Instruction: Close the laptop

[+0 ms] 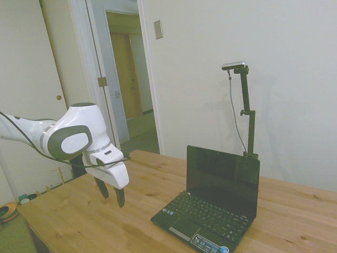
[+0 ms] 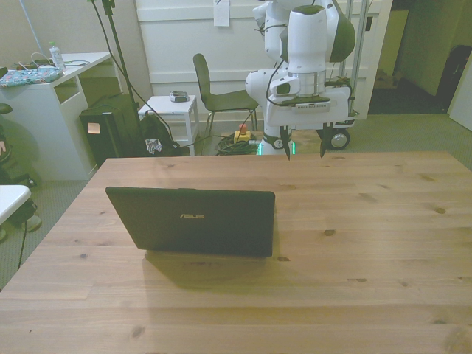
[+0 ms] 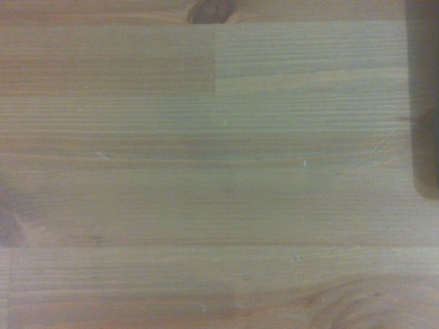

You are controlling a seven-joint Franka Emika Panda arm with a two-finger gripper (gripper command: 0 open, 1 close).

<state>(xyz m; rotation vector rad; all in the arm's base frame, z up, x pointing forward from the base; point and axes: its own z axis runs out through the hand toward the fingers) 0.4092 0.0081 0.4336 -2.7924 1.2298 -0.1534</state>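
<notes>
Nearest in the front view is the bare wood of the worktop (image 2: pixel 369 295), and a little further in stands the laptop (image 2: pixel 193 220), towards the front view's left, with its matte lid and silver logo turned to that camera. The side view shows the lid close to upright, the dark screen above the keyboard and a row of small stickers along the palm rest. Beyond it, over the far part of the worktop, the gripper (image 2: pixel 304 142) hangs pointing down, its jaws spread wide with nothing between them, well apart from the laptop and clear of the wood. The wrist view shows only wood grain with a dark blurred edge at one side, which may be the laptop's base, though that cannot be told for sure. Behind the worktop are a dark chair (image 2: pixel 221 92) and a small white side table (image 2: pixel 168 109). The closing has not begun. The risks from here seem plain: a push low on the screen, near the hinge, would likely slide the light machine across the smooth wood or tip it back rather than fold it; a push that runs on past the lid's travel could slam the screen onto the keys.
</notes>
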